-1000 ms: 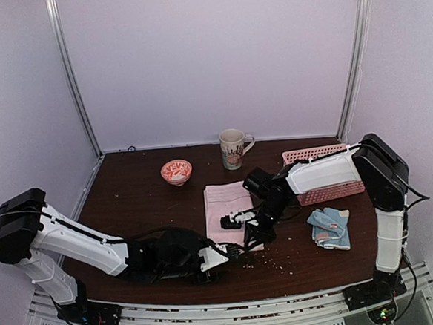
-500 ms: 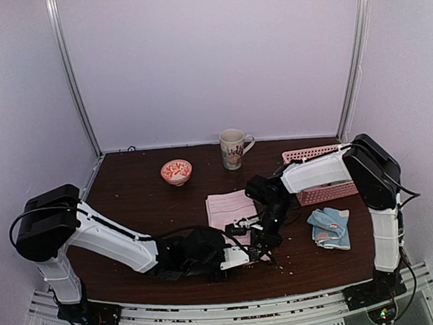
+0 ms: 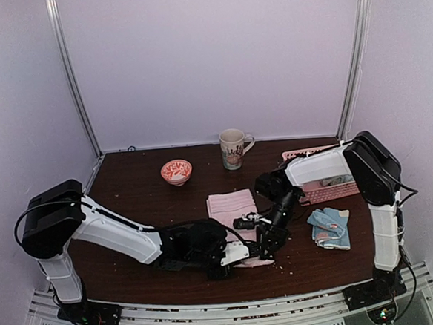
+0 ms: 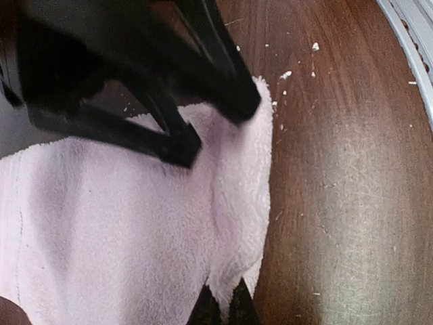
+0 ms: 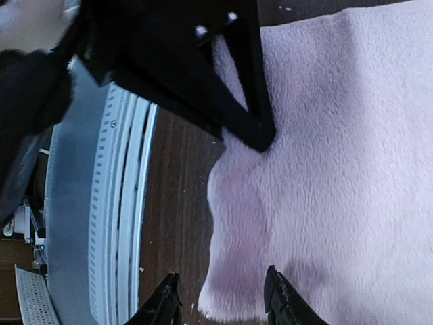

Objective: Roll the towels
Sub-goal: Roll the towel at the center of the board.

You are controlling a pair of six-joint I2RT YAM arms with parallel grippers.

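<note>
The pale pink towel (image 3: pixel 230 204) lies flat in the middle of the table, its near edge under both grippers. My left gripper (image 3: pixel 247 255) is low over that edge. In the left wrist view my left gripper (image 4: pixel 222 306) is shut, with a raised fold of the pink towel (image 4: pixel 135 223) pinched between its tips. My right gripper (image 3: pixel 265 235) stands open just beyond it. In the right wrist view my right gripper (image 5: pixel 222 305) straddles the corner of the pink towel (image 5: pixel 338 135) without gripping it. A light blue towel (image 3: pixel 330 227) lies folded at the right.
A pink lattice basket (image 3: pixel 324 191) stands at the back right behind the right arm. A mug (image 3: pixel 233 148) and a small patterned bowl (image 3: pixel 176 170) stand at the back. Crumbs dot the wood near the front rail (image 3: pixel 227 310).
My left arm has swung right to the towel's near edge and shut on it. My right gripper has opened and let the towel go, shifting slightly right.
</note>
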